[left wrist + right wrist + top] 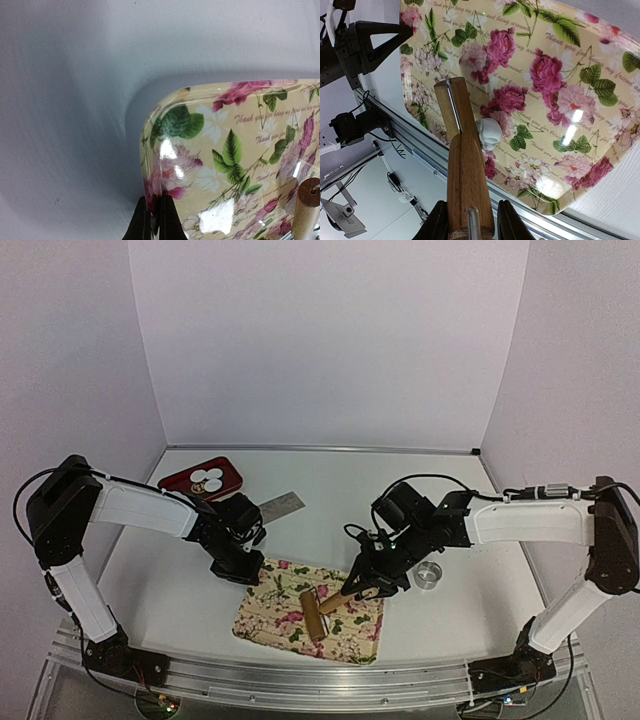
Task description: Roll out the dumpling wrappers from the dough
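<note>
Counter point(170, 585): tray point(268, 618) at 6 o'clock. Left jaws pressed together on its 10 o'clock corner. Right jaws pinch roller point(465, 160) handle. Dough point(489, 133) lump on tray, touching roller's 3 o'clock side. I judge flattening not begun; next I'd centre roller over lump.

tray point(268, 612) 1 | rolling pin point(316, 615) 1 | dough point(489, 132) 1 | metal ring point(428, 575) 1 | red dish point(175, 483) 1 | wrappers point(207, 481) roughly 3 | ruler point(283, 505) 1

Top camera: high and behind, facing down over the bench point(330, 505). Wrist cameras: close, angled onto the floral tray point(268, 618) point(260, 150) point(570, 55), shared by all.
</note>
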Robot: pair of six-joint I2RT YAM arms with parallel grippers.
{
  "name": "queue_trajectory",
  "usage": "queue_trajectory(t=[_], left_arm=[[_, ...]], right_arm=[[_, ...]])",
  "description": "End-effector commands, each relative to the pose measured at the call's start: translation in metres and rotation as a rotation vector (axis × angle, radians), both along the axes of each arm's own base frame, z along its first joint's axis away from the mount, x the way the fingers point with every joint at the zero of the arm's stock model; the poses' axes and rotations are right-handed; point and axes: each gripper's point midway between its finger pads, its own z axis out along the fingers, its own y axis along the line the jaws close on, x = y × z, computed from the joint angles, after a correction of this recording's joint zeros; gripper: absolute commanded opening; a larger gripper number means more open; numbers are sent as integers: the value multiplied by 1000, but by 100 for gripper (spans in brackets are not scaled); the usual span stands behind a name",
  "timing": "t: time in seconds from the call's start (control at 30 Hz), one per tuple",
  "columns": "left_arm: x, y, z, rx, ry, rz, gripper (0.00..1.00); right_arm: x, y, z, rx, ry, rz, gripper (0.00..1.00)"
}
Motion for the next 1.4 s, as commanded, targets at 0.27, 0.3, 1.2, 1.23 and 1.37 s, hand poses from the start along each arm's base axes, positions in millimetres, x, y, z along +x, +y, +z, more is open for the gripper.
queue_trajectory(t=[0.27, 0.3, 1.2, 1.23, 1.37], left_arm=[[5, 51, -24, 208, -15, 59, 0], [6, 52, -25, 212, -16, 61, 0], [10, 81, -23, 245, -30, 119, 0], [10, 82, -22, 241, -32, 123, 0], [11, 83, -22, 233, -30, 129, 0]], right_arm=[[-13, -73, -56, -367, 40, -79, 0], [-13, -74, -56, -372, 42, -83, 0], [-24, -113, -74, -495, 89, -132, 0], [-24, -114, -74, -495, 90, -136, 0], [-22, -116, -74, -499, 94, -148, 0]])
